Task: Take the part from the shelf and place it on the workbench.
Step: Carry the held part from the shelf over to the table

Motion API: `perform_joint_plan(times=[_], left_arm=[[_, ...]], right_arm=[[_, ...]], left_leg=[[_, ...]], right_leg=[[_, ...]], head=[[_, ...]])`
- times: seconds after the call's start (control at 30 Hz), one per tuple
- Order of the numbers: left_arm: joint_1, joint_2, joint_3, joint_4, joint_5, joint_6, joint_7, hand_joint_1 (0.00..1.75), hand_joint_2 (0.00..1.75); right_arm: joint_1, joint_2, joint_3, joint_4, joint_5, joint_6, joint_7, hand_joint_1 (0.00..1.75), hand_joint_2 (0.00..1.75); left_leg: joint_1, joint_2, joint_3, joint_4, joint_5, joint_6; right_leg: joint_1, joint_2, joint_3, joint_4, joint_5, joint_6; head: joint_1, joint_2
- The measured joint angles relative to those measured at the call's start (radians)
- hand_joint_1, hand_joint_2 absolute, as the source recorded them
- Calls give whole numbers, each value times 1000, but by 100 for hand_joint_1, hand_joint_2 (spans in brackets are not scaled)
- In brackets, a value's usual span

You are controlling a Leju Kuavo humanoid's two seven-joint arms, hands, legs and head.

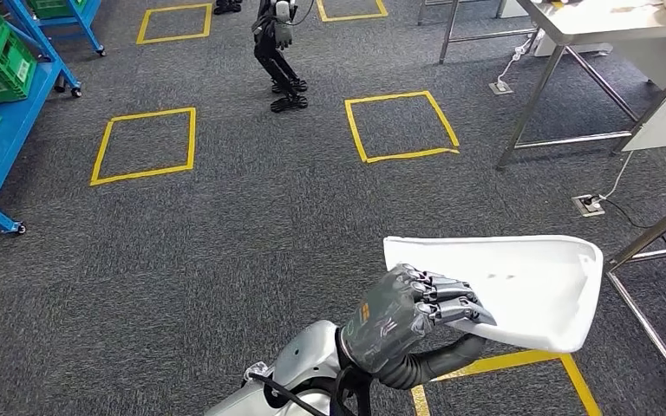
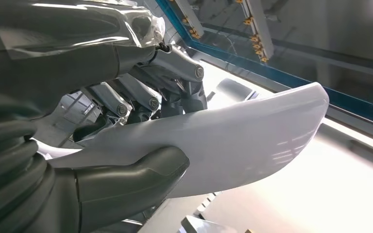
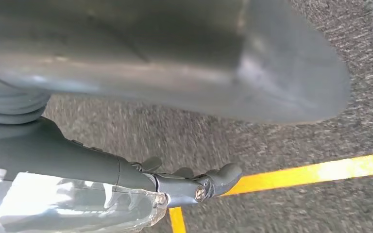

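The part [image 1: 520, 286] is a white curved plastic shell, carried above the grey carpet at the lower right of the head view. My left hand [image 1: 408, 312] grips its near edge, fingers over the top and thumb underneath. In the left wrist view the thumb [image 2: 136, 179] presses the underside of the part [image 2: 252, 141] while the fingers [image 2: 175, 68] clamp it from the other side. My right hand [image 3: 126, 170] hangs over the carpet holding nothing, its fingers [image 3: 209, 184] loosely curled and apart from the thumb.
A blue shelf [image 1: 4, 130] with green bins stands at the far left. A steel workbench [image 1: 590, 22] is at the top right, and another metal frame [image 1: 650, 238] at the right edge. A second humanoid robot [image 1: 279, 52] stands ahead. Yellow tape squares [image 1: 399, 126] and a floor socket [image 1: 588, 205] mark the carpet.
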Motion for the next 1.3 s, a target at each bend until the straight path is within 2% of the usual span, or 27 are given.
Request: perform_joint_plan(times=[0.03,0.1,0.17,0.2,0.23,0.27,0.3,0.37,0.4,0.43,0.47,0.53,0.6,0.67,0.73,0.77,0.8,0.83,0.9,0.97,1.03,1.07,1.13,1.2,1.23,1.27,1.3], left_arm=[[-1,-1,-1,0,-1,-2,0,175,175],[-4,-4,-2,-1,-3,-3,-1,175,175],[-4,-3,-3,-1,-5,-6,-2,175,175],[-3,-3,-3,0,-5,-8,-2,175,175],[-1,-2,-3,0,-5,-9,-2,175,175],[-1,-1,-3,0,-5,-10,-2,175,175],[-1,-1,-3,0,-5,-10,-2,175,175],[-1,-2,-3,0,-5,-10,-2,175,175],[-1,-2,-3,0,-5,-10,-2,175,175],[-2,-2,-3,0,-5,-11,-2,175,175],[-2,-2,-3,0,-5,-11,-2,175,175],[-3,-2,-3,0,-5,-11,-2,175,175],[-4,-3,-3,-1,-5,-11,-2,175,175],[-4,-2,-3,-1,-6,-10,-2,175,175],[-2,0,-3,-1,-6,-10,-2,175,175],[-1,1,-3,-1,-6,-11,-2,175,175],[-1,1,-4,-1,-5,-11,-3,175,175],[-1,1,-4,-1,-3,-11,-4,175,175],[-2,0,-4,-1,0,-11,-7,175,175],[-3,-1,-4,-1,2,-11,-10,175,175],[-4,-3,-6,-1,4,-12,-14,175,175],[-6,-4,-8,-1,4,-13,-17,175,175],[-11,-7,-11,-1,5,-15,-22,175,175],[-13,-8,-12,1,7,-18,-24,175,175],[-13,-7,-14,1,9,-19,-24,175,175],[-14,-7,-16,2,11,-21,-25,175,175],[-14,-7,-18,3,13,-22,-25,175,175]], right_arm=[[3,0,-2,0,-2,-1,0,0,0],[6,-1,-6,0,-5,-1,1,0,0],[6,-3,-7,0,-7,-2,2,0,0],[6,-4,-8,0,-8,-2,2,0,0],[7,-5,-8,0,-8,-2,2,0,0],[8,-5,-9,0,-8,-2,2,0,0],[9,-6,-11,0,-8,-2,2,0,0],[10,-6,-15,0,-8,-2,2,0,0],[9,-6,-16,0,-8,-2,2,0,0],[8,-5,-17,0,-8,-2,2,0,0],[8,-4,-18,0,-8,-2,2,0,0],[8,-5,-20,0,-8,-2,2,0,0],[7,-6,-22,0,-8,-2,2,0,0],[6,-7,-22,0,-8,-2,2,0,0],[6,-8,-22,0,-8,-2,2,0,0],[7,-8,-22,0,-9,-2,2,0,0],[8,-8,-22,0,-9,-2,2,0,0],[8,-9,-22,0,-9,-2,2,0,0],[7,-8,-22,0,-10,-2,3,0,0],[5,-6,-23,0,-11,-2,3,0,0],[8,-3,-23,0,-12,-3,4,0,0],[11,-2,-23,0,-13,-4,5,0,0],[12,-2,-24,0,-14,-6,7,0,0],[9,-2,-25,0,-12,-7,11,0,0],[8,-2,-25,0,-10,-7,14,0,0],[9,-2,-25,0,-8,-7,18,0,0],[10,-2,-25,0,-5,-6,23,0,0]], left_leg=[[2,11,4,-7,7,-1],[8,37,11,-25,25,1],[11,66,9,-33,33,5],[11,82,7,-32,33,6],[11,98,5,-32,33,6],[11,114,3,-32,33,5],[12,128,3,-31,32,4],[11,151,4,-27,26,-5],[8,160,4,-23,22,-10],[5,167,4,-19,19,-16],[3,174,4,-17,17,-21],[5,186,4,-16,14,-29],[12,148,-11,17,-14,-41],[21,85,-62,132,-79,-50],[25,63,-127,268,-132,-52],[25,61,-142,296,-134,-51],[26,59,-136,282,-114,-50],[27,53,-109,226,-79,-47],[29,14,-34,73,-12,-41],[27,-14,3,-5,8,-38],[23,0,5,-12,11,-32],[23,12,6,-15,17,-26],[26,39,7,-23,29,-14],[23,70,1,-24,33,-8],[21,87,-2,-24,33,-7],[20,103,-4,-24,34,-7],[20,118,-6,-24,34,-6]], right_leg=[[0,2,-2,0,2,4],[7,-33,-22,35,-24,9],[13,-85,-70,146,-93,14],[13,-98,-94,210,-123,18],[11,-106,-108,253,-140,21],[9,-112,-104,263,-139,25],[6,-119,-77,229,-122,27],[2,-157,11,89,-75,31],[1,-177,46,31,-59,27],[2,-190,65,-3,-53,20],[4,-194,68,-11,-54,11],[5,-172,64,-13,-49,-4],[2,-150,60,-16,-43,-15],[0,-128,55,-16,-38,-23],[0,-103,48,-16,-34,-28],[1,-90,47,-16,-32,-28],[1,-76,46,-16,-30,-27],[0,-61,46,-16,-28,-25],[0,-33,44,-15,-22,-17],[-3,-12,38,-16,-15,-6],[-7,7,31,-24,-6,9],[-7,3,26,-22,-6,14],[-3,-43,-2,28,-40,20],[1,-97,-56,157,-112,23],[2,-106,-82,222,-140,25],[2,-110,-93,260,-153,26],[2,-113,-83,259,-148,26]], head=[[0,0],[1,0],[2,0],[3,0],[2,0],[3,0],[2,0],[3,0],[2,0],[-1,0],[-3,0],[-7,0],[-9,0],[-11,0],[-11,0],[-11,0],[-11,0],[-11,0],[-11,0],[-11,0],[-10,0],[-10,0],[-6,0],[-2,0],[-2,0],[-2,0],[-2,0]])
